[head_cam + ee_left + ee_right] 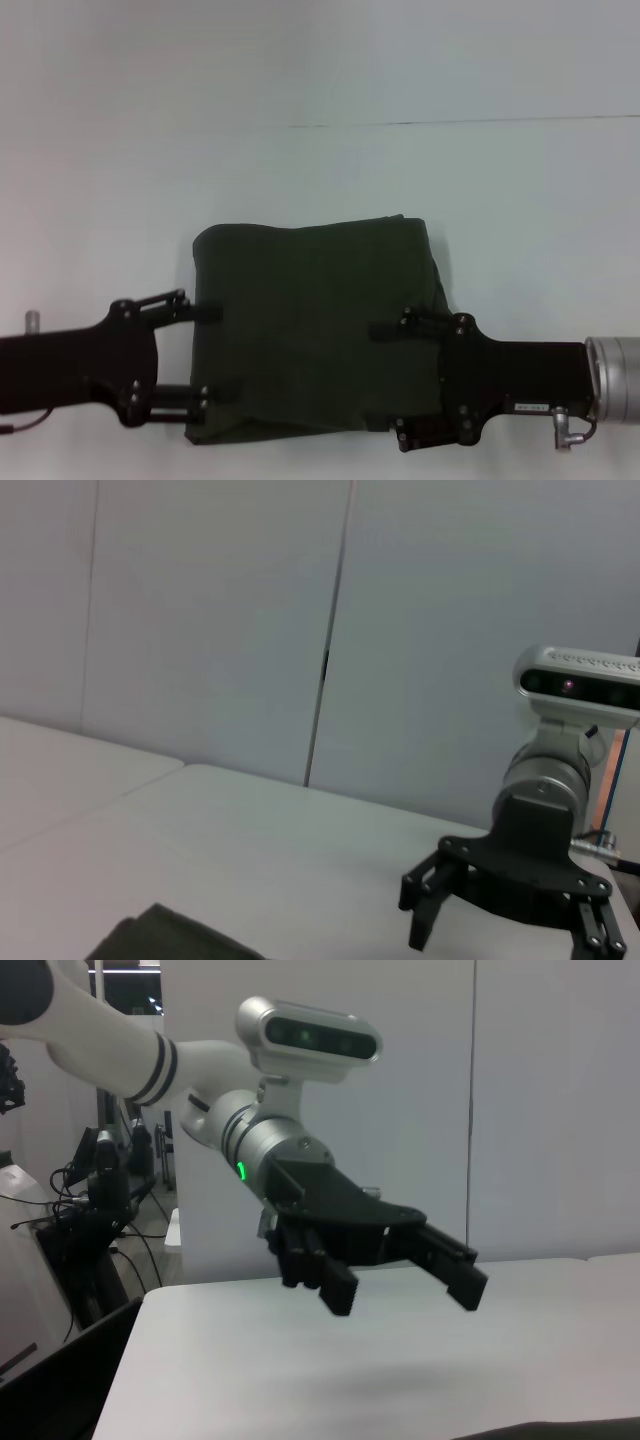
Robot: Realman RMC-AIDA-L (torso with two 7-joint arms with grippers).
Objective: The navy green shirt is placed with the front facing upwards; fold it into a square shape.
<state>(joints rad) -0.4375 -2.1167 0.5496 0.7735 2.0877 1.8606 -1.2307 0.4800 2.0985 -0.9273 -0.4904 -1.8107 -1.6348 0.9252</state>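
Two grippers flank the navy green shirt (315, 335), which lies on the white table (320, 180) already folded into a compact, nearly square bundle with no lettering showing. The left gripper (203, 353) sits at the shirt's left edge, its fingers (205, 314) spread apart, one near the upper part of that edge and one near the lower corner. The right gripper (388, 378) reaches in over the shirt's right portion, fingers likewise apart and holding nothing; the left wrist view shows it (505, 935) open above the table beside a corner of the cloth (165, 938).

Judging by the shape, the folding looks essentially done, so the step in hand is probably a clean release or a final tidy. To do that well, both grippers should lift straight up from the shirt without dragging a layer. The right edge looks slightly loose and rumpled, so any sideways pull there could undo the fold.
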